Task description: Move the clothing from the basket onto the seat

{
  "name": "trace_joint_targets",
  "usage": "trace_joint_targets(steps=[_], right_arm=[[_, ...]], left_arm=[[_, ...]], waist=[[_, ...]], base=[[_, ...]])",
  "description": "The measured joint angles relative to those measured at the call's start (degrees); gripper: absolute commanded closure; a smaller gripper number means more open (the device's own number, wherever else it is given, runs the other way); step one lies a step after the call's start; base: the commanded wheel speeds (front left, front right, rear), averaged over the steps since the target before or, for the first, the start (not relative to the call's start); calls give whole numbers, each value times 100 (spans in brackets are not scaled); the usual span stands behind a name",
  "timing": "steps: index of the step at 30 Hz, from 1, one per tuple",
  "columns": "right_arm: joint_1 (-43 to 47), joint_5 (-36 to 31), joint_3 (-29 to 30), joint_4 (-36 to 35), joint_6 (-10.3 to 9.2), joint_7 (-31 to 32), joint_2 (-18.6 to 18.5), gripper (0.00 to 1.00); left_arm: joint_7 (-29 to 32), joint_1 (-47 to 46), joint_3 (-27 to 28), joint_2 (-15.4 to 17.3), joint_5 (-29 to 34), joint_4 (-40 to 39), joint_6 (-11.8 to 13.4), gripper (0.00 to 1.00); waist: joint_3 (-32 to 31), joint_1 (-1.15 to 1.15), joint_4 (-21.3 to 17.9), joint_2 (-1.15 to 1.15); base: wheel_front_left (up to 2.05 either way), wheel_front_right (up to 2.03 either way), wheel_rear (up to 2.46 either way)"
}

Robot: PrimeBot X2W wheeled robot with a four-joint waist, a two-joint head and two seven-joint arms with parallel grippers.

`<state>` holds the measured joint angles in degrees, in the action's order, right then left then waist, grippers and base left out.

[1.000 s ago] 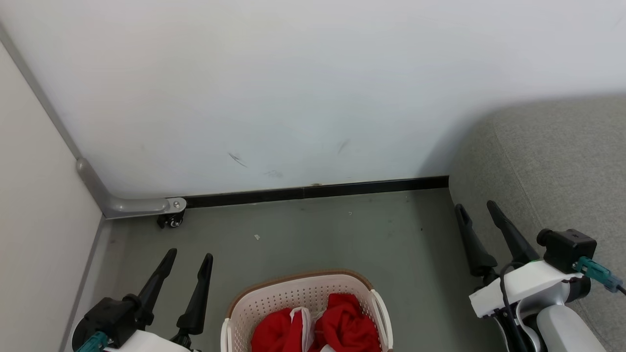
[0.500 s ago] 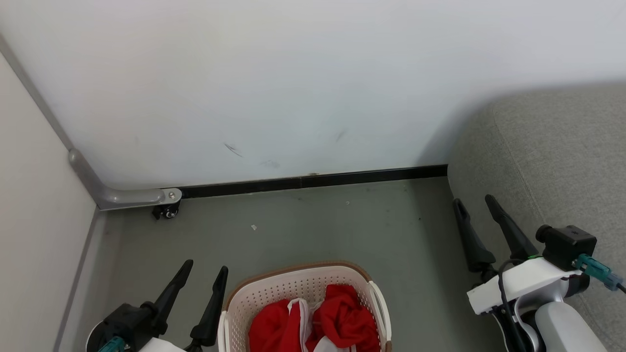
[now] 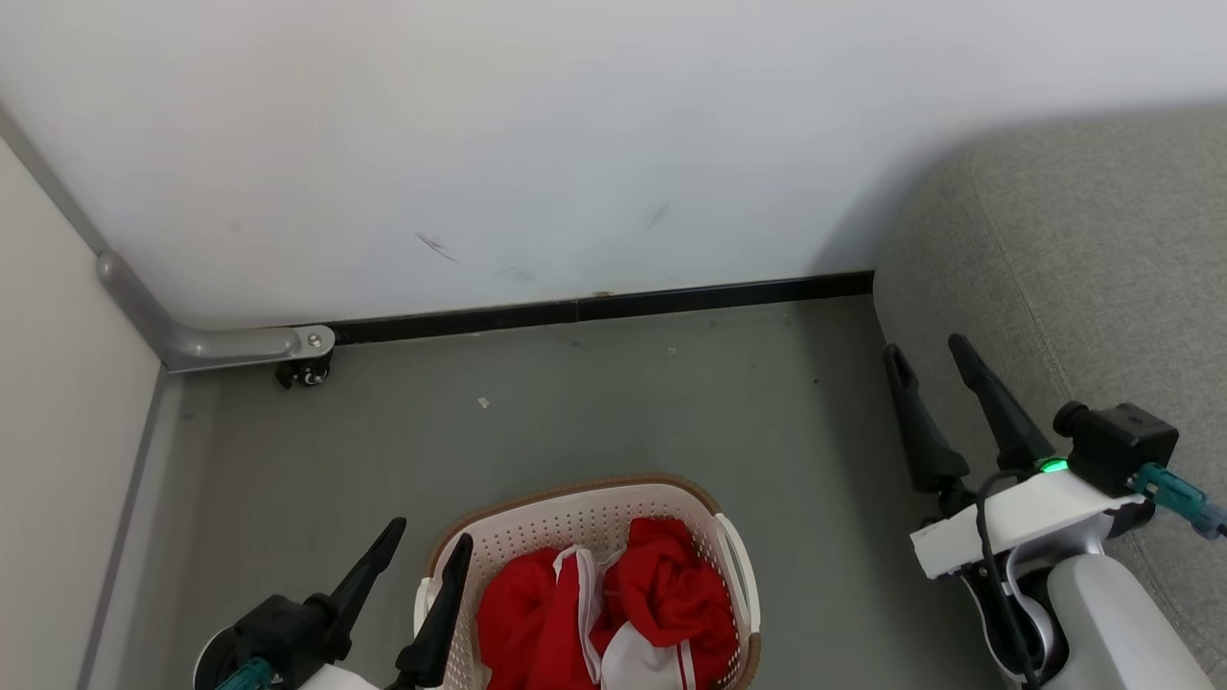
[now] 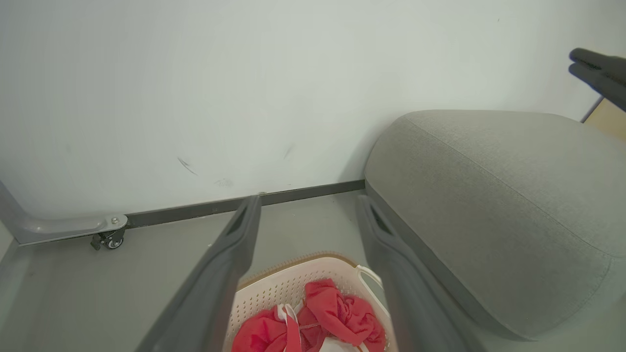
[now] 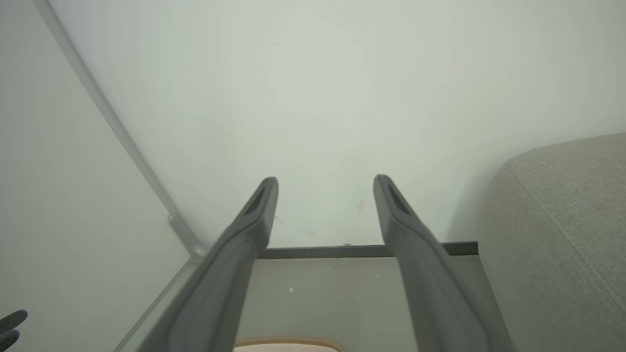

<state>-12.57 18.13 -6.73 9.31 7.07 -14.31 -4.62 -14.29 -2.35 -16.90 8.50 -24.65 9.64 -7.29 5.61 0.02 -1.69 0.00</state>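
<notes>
Head view | basket (image 3: 575, 522) cut off below, clothing (image 3: 661, 594) inside | left gripper (image 3: 431, 530), right gripper (image 3: 925, 345) spread wide, empty

Left gripper (image 3: 431, 530) and right gripper (image 3: 925, 345) hover, jaws spread wide.

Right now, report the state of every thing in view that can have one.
left tool: open, empty.
right tool: open, empty.
clothing: crumpled inside the basket, not gripped.
basket: upright, loaded.
seat: no clothing on the part in view.
</notes>
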Motion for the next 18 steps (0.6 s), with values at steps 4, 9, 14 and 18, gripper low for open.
trace_joint_targets(steps=[4, 9, 14, 18], right_arm=[[-134, -13, -11, -100, -1, 0, -15, 0], [-361, -54, -34, -224, 0, -5, -74, 0], [-570, -58, -66, -335, 0, -7, -88, 0], [-727, -58, -78, -419, 0, -7, -94, 0]], left_arm=[[0, -141, -119, -13, -8, 68, 0, 0], [0, -296, -272, -45, -53, 212, 0, 0], [0, -499, -434, -48, -53, 403, 0, 0], [0, -668, -544, -46, -53, 604, 0, 0]], waist=[[169, 0, -31, 0], [405, 0, -70, 0], [658, 0, -106, 0], [867, 0, -133, 0]], base=[[0, 0, 0], [0, 0, 0], [0, 0, 0], [0, 0, 0]])
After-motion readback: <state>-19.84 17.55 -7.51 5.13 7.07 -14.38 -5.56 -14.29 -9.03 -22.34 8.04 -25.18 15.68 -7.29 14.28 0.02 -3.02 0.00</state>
